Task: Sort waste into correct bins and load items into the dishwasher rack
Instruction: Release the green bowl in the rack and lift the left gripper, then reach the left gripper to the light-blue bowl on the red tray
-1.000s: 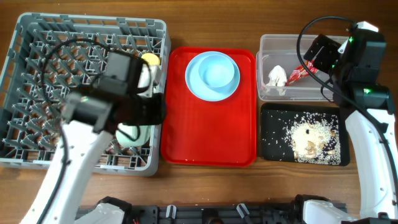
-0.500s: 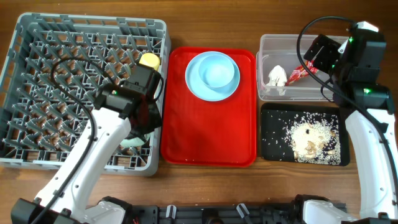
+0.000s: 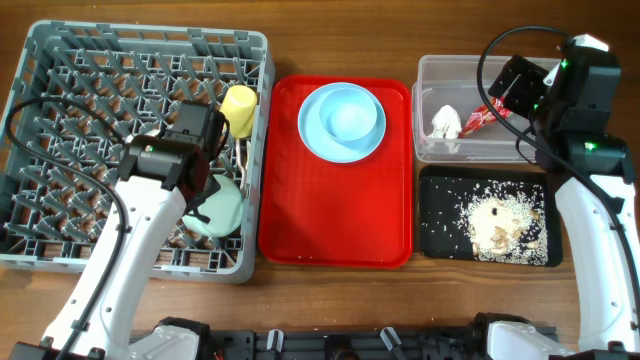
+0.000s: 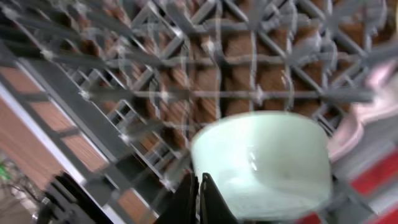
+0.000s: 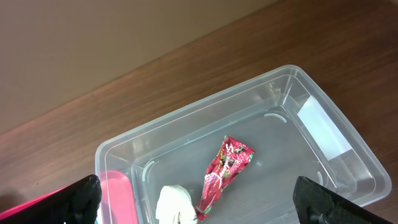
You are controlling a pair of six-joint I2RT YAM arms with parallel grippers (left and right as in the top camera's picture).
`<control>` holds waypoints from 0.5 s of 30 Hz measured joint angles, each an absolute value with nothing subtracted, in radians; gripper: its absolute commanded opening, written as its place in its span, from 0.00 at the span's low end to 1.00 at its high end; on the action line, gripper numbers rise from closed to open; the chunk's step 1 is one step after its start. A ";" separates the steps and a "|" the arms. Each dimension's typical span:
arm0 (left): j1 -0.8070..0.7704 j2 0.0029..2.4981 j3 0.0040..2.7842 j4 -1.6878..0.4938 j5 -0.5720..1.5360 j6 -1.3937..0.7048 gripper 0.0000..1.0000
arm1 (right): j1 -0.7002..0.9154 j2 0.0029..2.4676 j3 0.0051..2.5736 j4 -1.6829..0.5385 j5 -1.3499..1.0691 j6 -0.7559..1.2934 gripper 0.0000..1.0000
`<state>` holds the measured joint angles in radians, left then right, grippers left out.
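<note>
Overhead, the biggest thing is the dishwasher rack (image 3: 140,32), a square grey plastic crate with a lattice of upright pegs, on the left of the wooden table. Next to it lies the flat glossy red serving tray (image 3: 335,220) with rounded corners. On the right stand the clear rectangular plastic tub (image 3: 500,75) and, in front of it, the shallow glossy black tray (image 3: 440,190). The round light blue plate (image 3: 310,135) sits at the far end of the red tray with the smooth light blue bowl (image 3: 352,117) resting on it. The pale green bowl (image 3: 224,210) sits among the pegs at the rack's right edge, and the small yellow cup (image 3: 238,108) lies tilted behind it. The left gripper (image 4: 200,198) hovers just above the green bowl's matte rim, its dark fingers pressed together with nothing visible between them. The right gripper (image 5: 196,190) hangs above the tub with its jaws wide apart and empty. Inside the tub lie the crumpled white paper napkin (image 3: 446,122) and, touching it, the shiny red snack wrapper (image 3: 474,120), creased and narrow. Loose whitish rice-like scraps (image 3: 497,222) are scattered in a grainy heap across the black tray.
</note>
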<state>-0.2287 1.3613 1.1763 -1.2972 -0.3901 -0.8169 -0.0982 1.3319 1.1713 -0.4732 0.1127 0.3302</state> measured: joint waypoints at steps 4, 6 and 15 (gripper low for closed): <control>-0.229 1.361 1.177 -1.295 -0.239 -0.761 0.04 | -0.098 1.332 1.171 -0.473 0.113 0.330 1.00; -0.229 1.361 1.174 -1.228 -0.181 -0.730 0.04 | -0.098 1.332 1.171 -0.472 0.113 0.330 1.00; -0.244 1.365 1.172 -0.867 0.138 -0.505 0.21 | -0.098 1.332 1.171 -0.474 0.113 0.330 1.00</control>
